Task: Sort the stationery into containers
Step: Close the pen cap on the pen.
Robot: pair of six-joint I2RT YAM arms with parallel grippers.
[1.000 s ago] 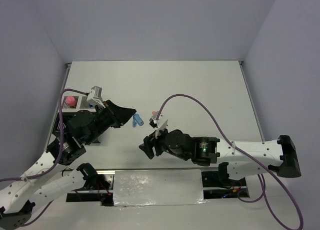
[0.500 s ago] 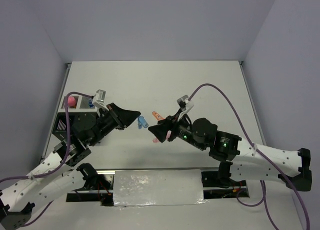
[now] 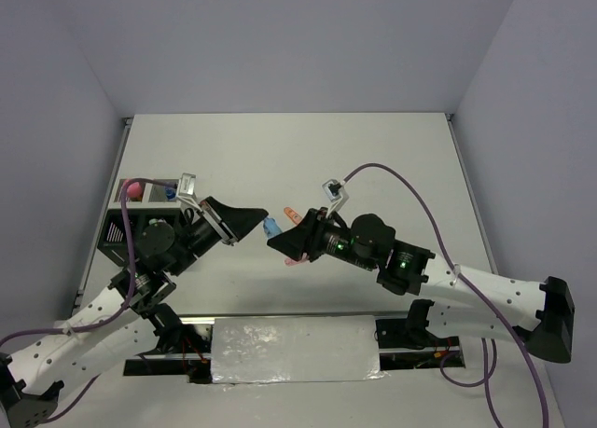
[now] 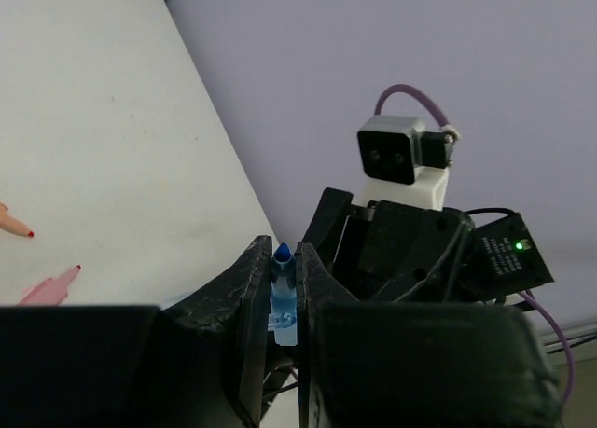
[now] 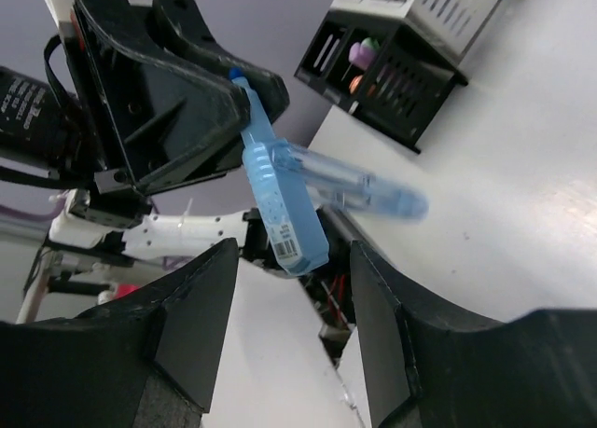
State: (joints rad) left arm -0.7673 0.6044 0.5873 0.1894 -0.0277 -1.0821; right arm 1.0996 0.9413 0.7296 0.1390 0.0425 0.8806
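Note:
My left gripper is shut on a blue pen, its dark blue tip poking out past the fingertips. From above, the pen hangs above the table between both arms. My right gripper is open, one jaw on each side of the pen's labelled free end, not touching it. A second, blurred blue pen-like thing shows behind it; where it lies I cannot tell. The containers stand at the far left, pens inside the black compartments. My left arm covers most of the containers in the top view.
A pink pen and an orange one lie on the table under my right gripper; the left wrist view shows the pink pen too. A pink-topped item stands in a white compartment.
My right arm has risen to the left gripper, its jaws narrowing around the pen's end. The left gripper has shifted slightly right, still holding the blue pen.

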